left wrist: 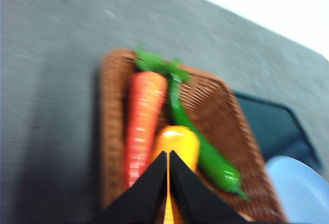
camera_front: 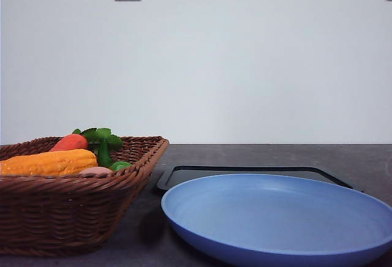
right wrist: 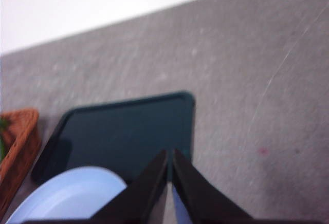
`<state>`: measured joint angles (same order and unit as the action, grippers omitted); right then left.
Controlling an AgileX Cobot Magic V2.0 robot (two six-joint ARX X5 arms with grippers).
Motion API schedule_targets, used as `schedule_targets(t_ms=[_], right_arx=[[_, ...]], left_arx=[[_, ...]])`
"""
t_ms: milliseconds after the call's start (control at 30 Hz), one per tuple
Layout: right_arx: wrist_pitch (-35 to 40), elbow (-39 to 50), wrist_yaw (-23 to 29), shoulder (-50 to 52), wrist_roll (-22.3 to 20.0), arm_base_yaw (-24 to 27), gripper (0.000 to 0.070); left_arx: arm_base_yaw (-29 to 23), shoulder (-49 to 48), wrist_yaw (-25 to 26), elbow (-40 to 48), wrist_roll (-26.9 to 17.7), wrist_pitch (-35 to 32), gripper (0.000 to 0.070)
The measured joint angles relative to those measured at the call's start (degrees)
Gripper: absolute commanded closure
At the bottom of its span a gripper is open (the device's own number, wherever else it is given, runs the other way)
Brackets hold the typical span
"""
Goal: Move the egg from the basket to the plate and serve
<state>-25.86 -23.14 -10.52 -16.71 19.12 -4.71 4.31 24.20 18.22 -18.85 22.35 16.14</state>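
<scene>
egg [camera_front: 96, 170] in basket [camera_front: 67, 209] beside corn [camera_front: 49, 163], plate [camera_front: 275, 218] bare

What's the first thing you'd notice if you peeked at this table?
The big blue plate at the front right jumps out first, with a black tray right behind it. To its left sits a brown basket holding a bright orange carrot, yellow corn and a green pepper.

The egg [camera_front: 96, 170] is hemmed in the basket [camera_front: 73, 209] by corn [camera_front: 49, 162], carrot [camera_front: 69, 142] and pepper [camera_front: 120, 165]; the plate is right of it.
</scene>
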Motion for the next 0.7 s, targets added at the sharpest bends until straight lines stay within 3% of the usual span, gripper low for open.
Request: schedule_targets(t_ms=[167, 567, 700], right_arx=[[-2.6, -3.7, -2.5, -8.4, -2.9, 0.0, 0.0700], [-10.3, -5.7, -20.9, -27.8, -6.1, 0.0, 0.0693], [-10.5, -5.7, -22.4, -33.0, -6.7, 0.0, 0.0555]], left_arx=[[2.1, 8.7, 5.3, -5.3, -0.6, 0.3, 0.0700], [10.9, 26.4, 14.6, -16.9, -6.1, 8.5, 0.0696], [12.7, 28.5, 14.7, -17.6, -6.4, 8.5, 0.0625]])
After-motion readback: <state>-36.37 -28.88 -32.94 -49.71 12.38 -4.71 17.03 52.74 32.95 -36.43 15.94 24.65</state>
